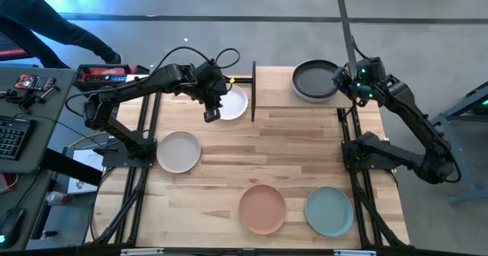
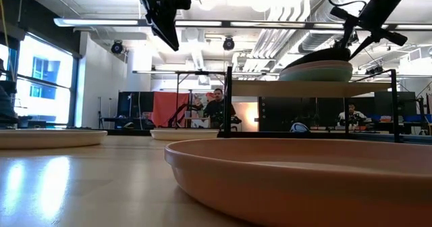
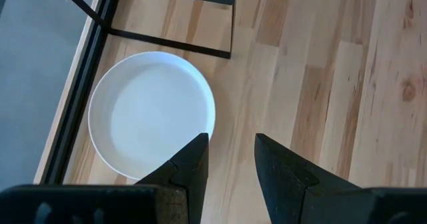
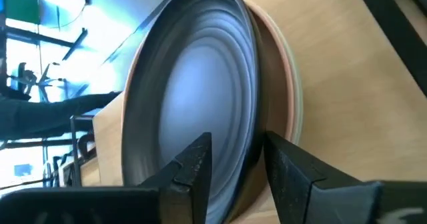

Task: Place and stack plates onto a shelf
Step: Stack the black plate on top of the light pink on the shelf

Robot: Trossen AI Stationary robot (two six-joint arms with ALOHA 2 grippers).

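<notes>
Four plates lie on the tabletop in the high view: a white plate just left of the shelf, a cream plate toward the left, a terracotta plate and a teal plate near the front edge. Near the shelf's middle sits a black plate atop a stack. The left gripper hangs beside the white plate's left rim; the right gripper is at the black plate's right rim.

Low view: the terracotta plate fills the foreground; the stack on the shelf shows the black plate tilted over a sage green plate. People stand in the room behind.

Left wrist view: the left gripper has its fingers spread, empty, above the wood next to the white plate.

Right wrist view: the right gripper straddles the black plate's rim, fingers on either side; other plates' rims show beneath it.
</notes>
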